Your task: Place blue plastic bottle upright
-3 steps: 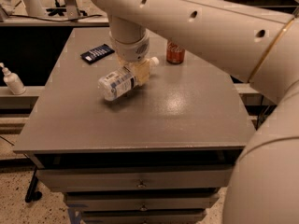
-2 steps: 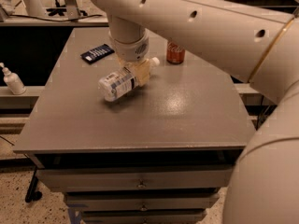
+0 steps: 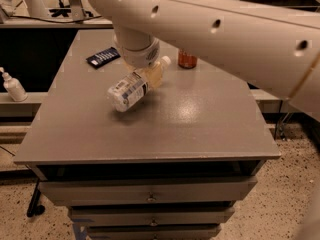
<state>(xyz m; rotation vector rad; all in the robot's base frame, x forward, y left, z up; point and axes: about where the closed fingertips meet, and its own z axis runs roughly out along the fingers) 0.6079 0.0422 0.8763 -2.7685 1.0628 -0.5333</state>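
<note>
Grips the blue plastic bottle (image 3: 127, 90) in the hand (image 3: 152, 75), clamped on its neck end, low over the table (image 3: 200, 129) toward 11 o'clock of the top. Holds it tilted, close to lying: white cap pointing to 1 o'clock, base to 7 o'clock, label turned up. Cannot tell whether the base touches the top or hangs just clear; dark shadow directly beneath. At 1 o'clock from the hand, apart from it, a red can (image 3: 187, 59) standing upright. At 10 o'clock, near the far left edge, a dark flat device (image 3: 103, 57). Off the table at 9 o'clock, on a lower ledge, a white pump bottle (image 3: 13, 86). Below the front edge, at 6 o'clock, stacked drawers (image 3: 150, 190).
</note>
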